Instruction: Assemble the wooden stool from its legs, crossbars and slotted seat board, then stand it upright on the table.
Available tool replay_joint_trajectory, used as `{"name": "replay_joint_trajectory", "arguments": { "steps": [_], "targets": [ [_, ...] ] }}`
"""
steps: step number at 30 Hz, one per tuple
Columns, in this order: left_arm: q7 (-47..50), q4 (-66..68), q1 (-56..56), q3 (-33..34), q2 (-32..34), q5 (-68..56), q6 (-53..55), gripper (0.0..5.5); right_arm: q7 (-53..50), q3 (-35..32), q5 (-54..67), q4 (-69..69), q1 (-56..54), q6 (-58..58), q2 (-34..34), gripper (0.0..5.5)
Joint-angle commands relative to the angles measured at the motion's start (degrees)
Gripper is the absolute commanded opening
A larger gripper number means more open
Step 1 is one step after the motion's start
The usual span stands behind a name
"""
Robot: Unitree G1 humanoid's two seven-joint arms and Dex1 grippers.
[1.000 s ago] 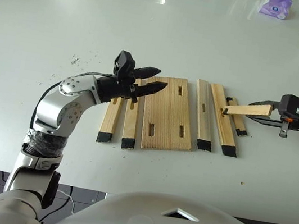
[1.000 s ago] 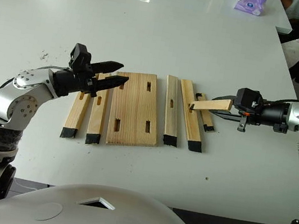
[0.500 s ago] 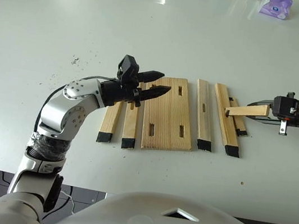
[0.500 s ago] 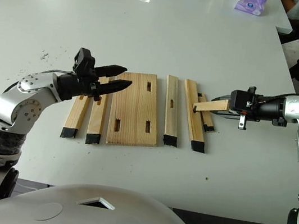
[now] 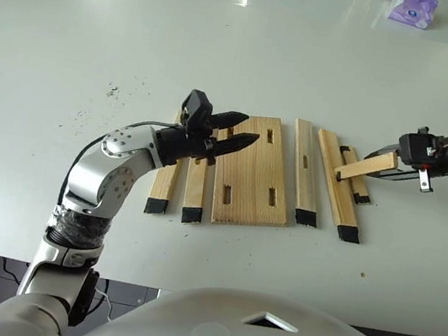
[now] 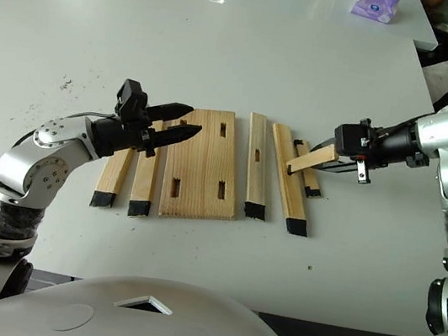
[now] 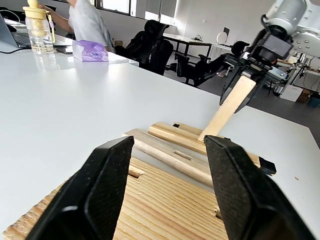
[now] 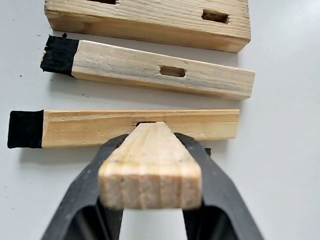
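The right gripper (image 5: 389, 158) is clamped on one end of a crossbar (image 5: 365, 166), a finger pressed against each side of the wood. The crossbar's long axis runs left to right across the table (image 5: 226, 49). It is tilted, with the gripped right end raised and the left end pointing down and left. That lower tip meets the slot in the rightmost long leg (image 5: 336, 190); how deep it sits cannot be told. The leg lies flat with its long axis near to far and its black-tipped end nearest the robot. Just right of it, partly under the crossbar, lies a shorter piece (image 5: 358, 187) with a black end.

The left gripper (image 5: 246, 128) is wide open and holds nothing. It points right and hovers over the far left corner of the slotted seat board (image 5: 253, 173). The board lies flat at mid-table. Two legs (image 5: 166, 184) (image 5: 195, 191) lie side by side along its left edge. Another leg (image 5: 304, 176) lies just right of the board. All are parallel, black ends near.
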Motion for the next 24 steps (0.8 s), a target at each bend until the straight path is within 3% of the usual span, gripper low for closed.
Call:
{"name": "replay_joint_trajectory", "arguments": {
  "steps": [1,13,24],
  "targets": [
    [1.2,-1.3,1.3,-0.9,-0.8,1.1,-0.6,2.62,0.9,8.1,-0.4,4.5,-6.9,-0.3,-0.3,1.3],
    [3.4,-2.6,4.2,-2.6,-2.9,2.8,-1.9,2.62,0.9,27.5,8.3,2.1,-15.1,1.9,-4.4,1.3],
    [3.5,-2.2,5.0,-4.5,-3.2,4.3,-2.4,2.62,0.9,26.1,10.7,1.2,-7.5,3.9,-4.0,1.3]
  ]
}}
